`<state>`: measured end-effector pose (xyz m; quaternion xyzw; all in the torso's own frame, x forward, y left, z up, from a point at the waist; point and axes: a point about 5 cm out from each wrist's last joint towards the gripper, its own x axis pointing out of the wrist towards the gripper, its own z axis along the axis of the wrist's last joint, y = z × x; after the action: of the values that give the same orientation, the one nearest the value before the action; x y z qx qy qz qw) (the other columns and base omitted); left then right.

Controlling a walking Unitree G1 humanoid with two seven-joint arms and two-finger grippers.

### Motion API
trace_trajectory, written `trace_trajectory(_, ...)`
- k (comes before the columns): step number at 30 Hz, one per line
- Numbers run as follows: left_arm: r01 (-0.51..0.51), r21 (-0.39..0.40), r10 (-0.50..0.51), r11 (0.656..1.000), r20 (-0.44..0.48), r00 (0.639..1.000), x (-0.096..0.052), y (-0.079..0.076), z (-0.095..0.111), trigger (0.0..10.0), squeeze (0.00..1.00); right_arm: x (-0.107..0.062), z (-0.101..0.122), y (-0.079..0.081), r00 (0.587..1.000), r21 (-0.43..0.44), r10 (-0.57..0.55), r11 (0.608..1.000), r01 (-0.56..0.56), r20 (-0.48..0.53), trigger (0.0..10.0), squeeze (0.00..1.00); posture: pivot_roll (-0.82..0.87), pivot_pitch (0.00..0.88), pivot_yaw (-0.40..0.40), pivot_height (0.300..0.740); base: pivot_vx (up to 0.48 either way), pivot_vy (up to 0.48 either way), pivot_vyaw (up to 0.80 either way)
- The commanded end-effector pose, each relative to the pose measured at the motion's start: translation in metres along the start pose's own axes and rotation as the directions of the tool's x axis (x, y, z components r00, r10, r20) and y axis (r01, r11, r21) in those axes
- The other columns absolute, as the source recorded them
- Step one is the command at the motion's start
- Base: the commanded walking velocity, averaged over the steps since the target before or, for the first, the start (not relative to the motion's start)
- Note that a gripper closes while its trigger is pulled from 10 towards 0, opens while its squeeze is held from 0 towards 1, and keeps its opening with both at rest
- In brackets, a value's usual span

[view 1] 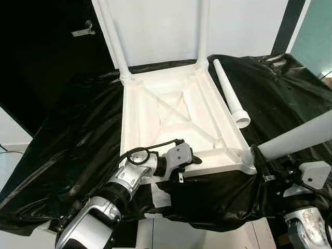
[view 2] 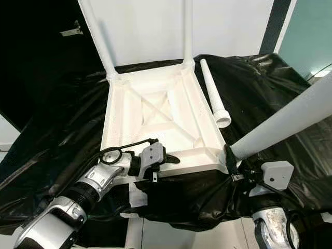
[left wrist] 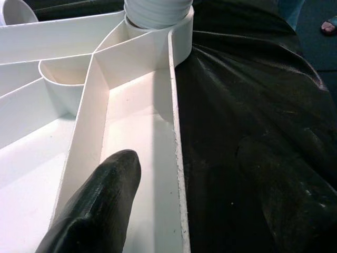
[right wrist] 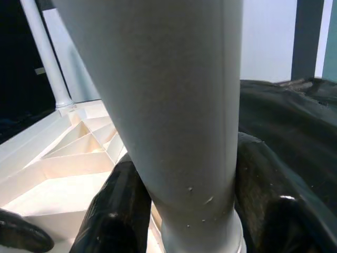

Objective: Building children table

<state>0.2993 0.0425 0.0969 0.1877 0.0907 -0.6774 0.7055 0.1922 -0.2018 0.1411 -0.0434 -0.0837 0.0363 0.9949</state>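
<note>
A white plastic table top (view 1: 127,119) lies upside down on black cloth. Two white legs (view 1: 115,36) (view 1: 203,31) stand upright in its far corners. A loose leg (view 1: 231,93) lies on the cloth along the table's right side. My right gripper (view 1: 258,161) is shut on another white leg (view 1: 295,137), which is tilted to the right with its base at the near right corner socket (left wrist: 158,10); its fingers (right wrist: 113,216) clasp that leg (right wrist: 174,105) near the base. My left gripper (view 1: 194,165) is open at the near rim, with one finger (left wrist: 100,205) inside the rim wall.
Black cloth (view 1: 78,129) covers the whole work surface and hangs over its near edge. A white wall (view 1: 161,26) rises behind. A dark panel with a metal bracket (view 1: 85,28) stands at the far left, and a teal wall (view 1: 316,31) at the far right.
</note>
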Motion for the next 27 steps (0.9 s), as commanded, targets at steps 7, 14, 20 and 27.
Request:
trace_trajectory(7,-0.019,-0.074,0.012,0.997,-0.101,0.995,0.000,-0.008,-0.026,10.0,0.00,0.014,-0.017,0.006,0.968,0.195,0.028,0.981,0.022,-0.248,10.0,0.00,-0.25,0.046,0.095,0.740,0.000,0.000,0.00)
trace_trajectory(14,-0.015,-0.073,0.008,0.997,-0.098,0.995,0.002,-0.008,-0.026,10.0,0.00,0.022,-0.001,0.010,0.959,0.185,0.096,0.982,-0.047,-0.266,10.0,0.00,-0.26,0.044,0.088,0.740,0.000,0.000,0.00)
trace_trajectory(20,-0.014,-0.074,0.007,0.997,-0.094,0.996,0.004,-0.009,-0.025,10.0,0.00,0.020,0.002,0.007,0.914,0.135,0.164,0.983,-0.122,-0.371,10.0,0.00,-0.26,0.043,0.082,0.740,0.000,0.000,0.00)
trace_trajectory(27,-0.015,-0.076,0.008,0.997,-0.092,0.996,0.005,-0.009,-0.026,10.0,0.00,0.018,0.006,-0.006,0.874,0.120,0.183,0.982,-0.144,-0.450,10.0,0.00,-0.26,0.044,0.079,0.740,0.000,0.000,0.00)
